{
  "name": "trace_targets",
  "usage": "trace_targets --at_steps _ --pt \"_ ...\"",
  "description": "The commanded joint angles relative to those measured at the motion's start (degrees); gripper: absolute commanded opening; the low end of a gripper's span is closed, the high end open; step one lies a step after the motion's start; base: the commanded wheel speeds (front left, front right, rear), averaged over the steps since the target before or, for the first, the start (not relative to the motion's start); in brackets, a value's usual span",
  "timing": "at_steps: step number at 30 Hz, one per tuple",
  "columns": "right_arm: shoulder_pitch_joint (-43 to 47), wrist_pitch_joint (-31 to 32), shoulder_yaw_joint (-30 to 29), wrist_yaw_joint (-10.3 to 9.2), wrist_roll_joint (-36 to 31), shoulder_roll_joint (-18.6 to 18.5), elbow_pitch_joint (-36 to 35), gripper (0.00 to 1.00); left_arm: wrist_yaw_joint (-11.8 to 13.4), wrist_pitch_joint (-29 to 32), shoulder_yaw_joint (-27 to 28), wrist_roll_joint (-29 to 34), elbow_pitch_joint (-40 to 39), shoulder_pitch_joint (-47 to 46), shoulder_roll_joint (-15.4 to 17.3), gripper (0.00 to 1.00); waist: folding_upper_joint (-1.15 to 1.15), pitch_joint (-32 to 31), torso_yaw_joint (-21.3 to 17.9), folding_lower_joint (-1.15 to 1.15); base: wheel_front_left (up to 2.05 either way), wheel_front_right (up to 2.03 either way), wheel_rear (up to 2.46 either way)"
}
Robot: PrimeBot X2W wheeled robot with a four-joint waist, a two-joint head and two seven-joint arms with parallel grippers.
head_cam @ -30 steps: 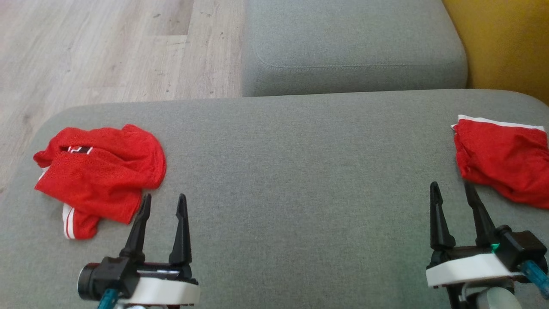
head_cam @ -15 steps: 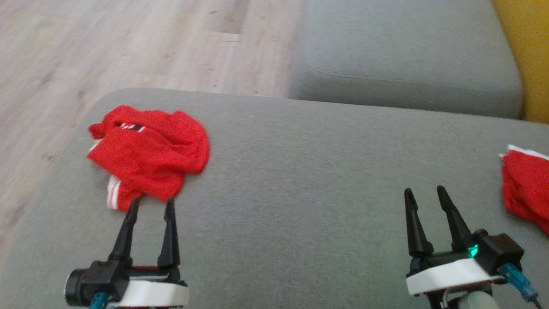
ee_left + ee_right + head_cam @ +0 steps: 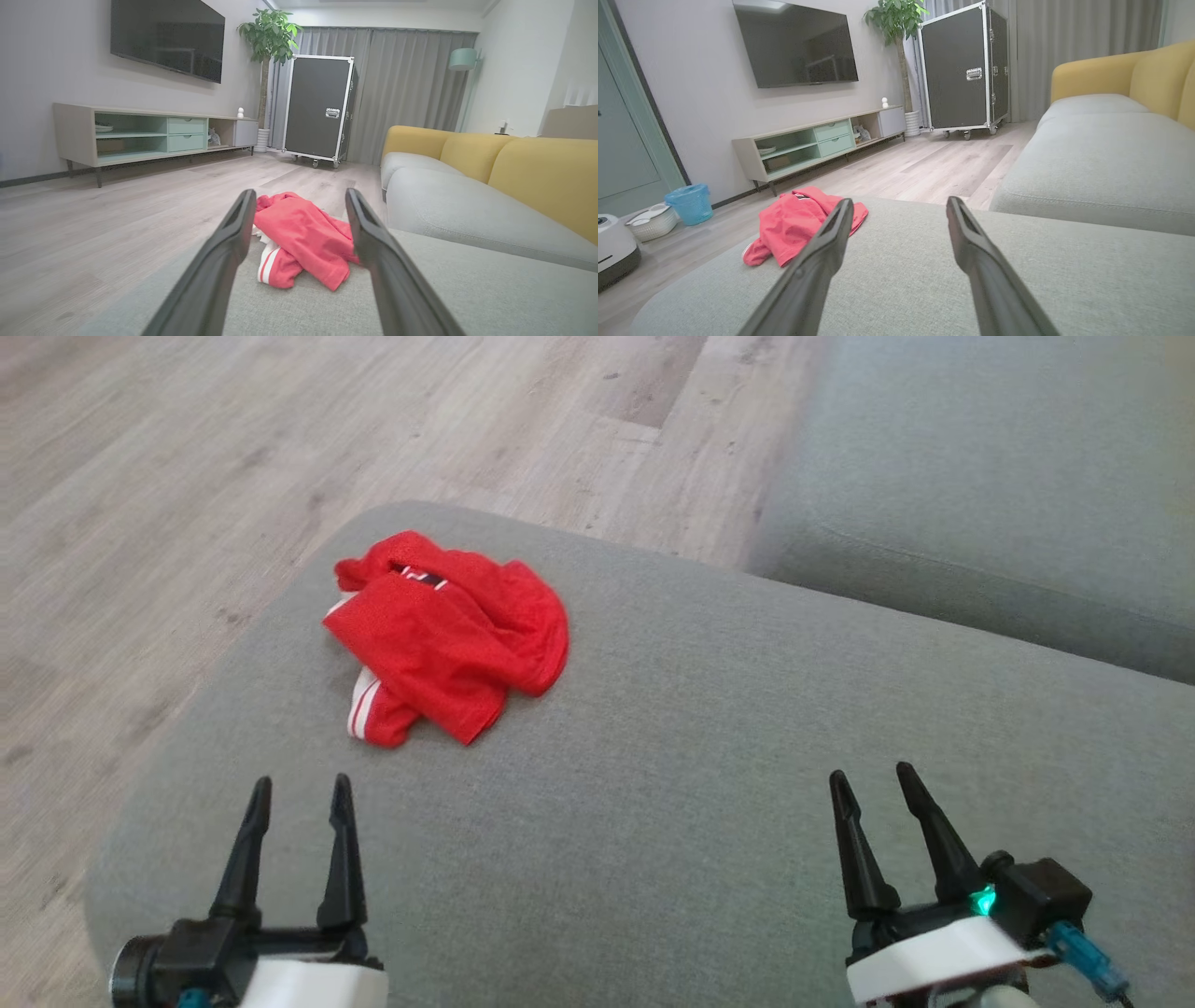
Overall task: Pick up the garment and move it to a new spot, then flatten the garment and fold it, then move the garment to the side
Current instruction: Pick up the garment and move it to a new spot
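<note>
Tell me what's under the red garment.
The red garment lies crumpled on the grey cushion. A white-striped edge pokes out beneath its top layer; anything else under the folds is covered.

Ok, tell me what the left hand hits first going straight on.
Probably the red garment, crumpled on the grey cushion ahead of the left hand; nothing shows between them, though depth is unclear.

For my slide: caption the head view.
Crumpled red garment on grey cushion, ahead of open left gripper; right gripper open too.
</note>
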Motion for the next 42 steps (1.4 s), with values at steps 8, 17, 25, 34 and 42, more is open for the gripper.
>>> trace_targets --at_steps 8,17,25,34,42 --pt "-4.01 -0.37 1.04 0.37 0.42 -0.36 -0.93 1.00 -0.41 -0.52 3.35 0.77 -2.99 -2.09 0.05 1.00 0.00 1.48 1.69 0.00 0.00 0.00 0.00" --pt "-3.78 -0.37 -1.48 0.37 -1.25 -0.36 -3.17 1.00 -2.40 -0.52 0.08 3.36 1.68 -9.82 3.75 1.00 0.00 5.81 0.25 0.00 0.00 0.00 0.00" --pt "-7.71 -0.37 -5.11 0.37 -5.95 -0.36 -6.33 1.00 -2.91 4.56 -14.40 1.26 14.65 -31.33 13.83 1.00 0.00 15.39 -5.28 0.00 0.00 0.00 0.00" --pt "-12.30 -0.37 -6.53 0.37 -6.31 -0.36 -7.32 1.00 -2.93 18.06 -42.01 -13.83 26.68 -50.84 25.77 1.00 0.00 22.77 -11.74 0.00 0.00 0.00 0.00" --pt "-14.12 -0.37 -7.46 0.37 -6.48 -0.36 -7.96 1.00 -2.94 18.57 -55.72 -16.71 33.53 -58.55 31.09 1.00 0.00 25.96 -15.46 0.00 0.00 0.00 0.00"
